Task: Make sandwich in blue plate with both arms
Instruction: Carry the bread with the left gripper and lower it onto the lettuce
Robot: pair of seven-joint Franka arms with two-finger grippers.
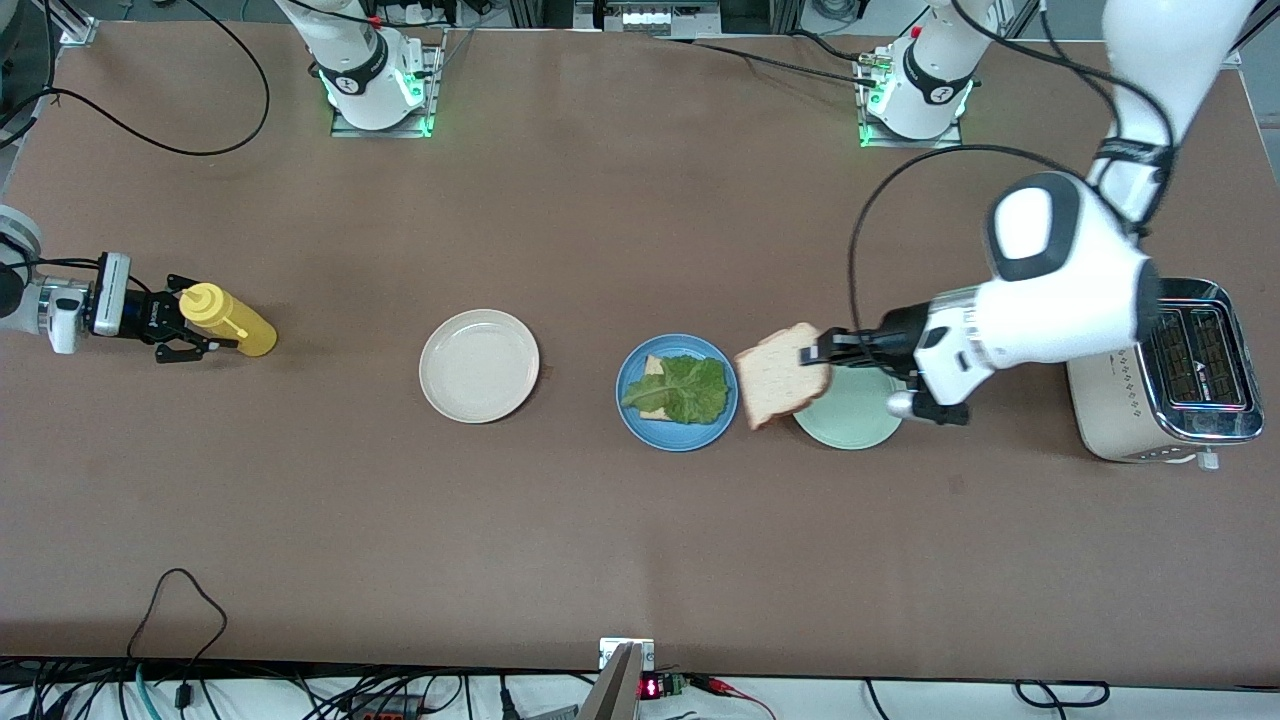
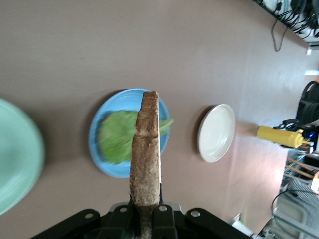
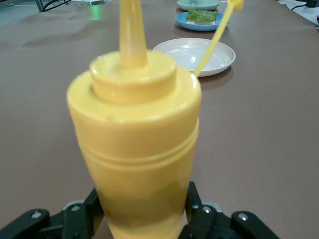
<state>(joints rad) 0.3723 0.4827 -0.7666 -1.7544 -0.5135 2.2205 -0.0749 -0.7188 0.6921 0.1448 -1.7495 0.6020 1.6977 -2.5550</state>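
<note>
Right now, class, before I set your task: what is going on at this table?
A sandwich is being put together. The left gripper is shut on a bread slice, holding it up between the blue plate and the green plate. On the blue plate lie another bread slice and a lettuce leaf. At the right arm's end of the table, the right gripper has its fingers around a yellow bottle. A white plate and a toaster also sit on the table.

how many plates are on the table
3: cream plate toward the right arm's end, blue plate in the middle, green plate beside it toward the left arm's end.
</note>
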